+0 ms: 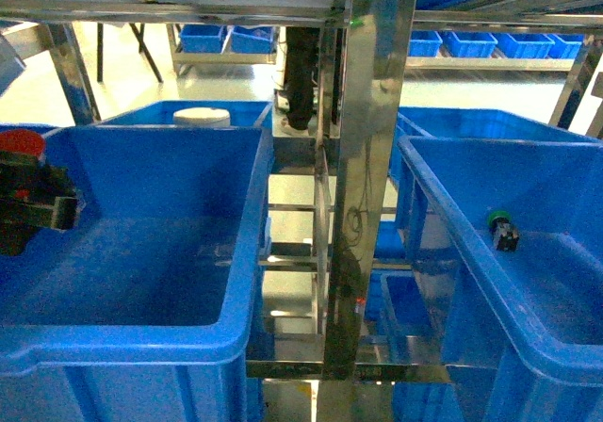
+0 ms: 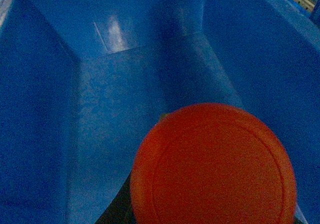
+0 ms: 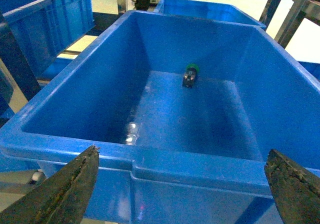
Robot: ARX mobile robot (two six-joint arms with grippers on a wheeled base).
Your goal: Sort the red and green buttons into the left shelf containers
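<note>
Steel shelving [image 1: 363, 158] with blue bins [image 1: 141, 328], left gripper [image 1: 33, 201] clutching red button [image 2: 214, 166], right gripper [image 3: 180, 181] spread wide.

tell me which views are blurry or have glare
Head view: soft, with glare on the steel shelf post. Left wrist view: dim, the red button close and blurred. Right wrist view: sharpest, a small glint on the blue bin floor, green button clear.

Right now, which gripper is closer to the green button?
Right. The right gripper hovers open outside the near rim of the bin where the green button lies. The left gripper is at the left bin, holding the red button.
</note>
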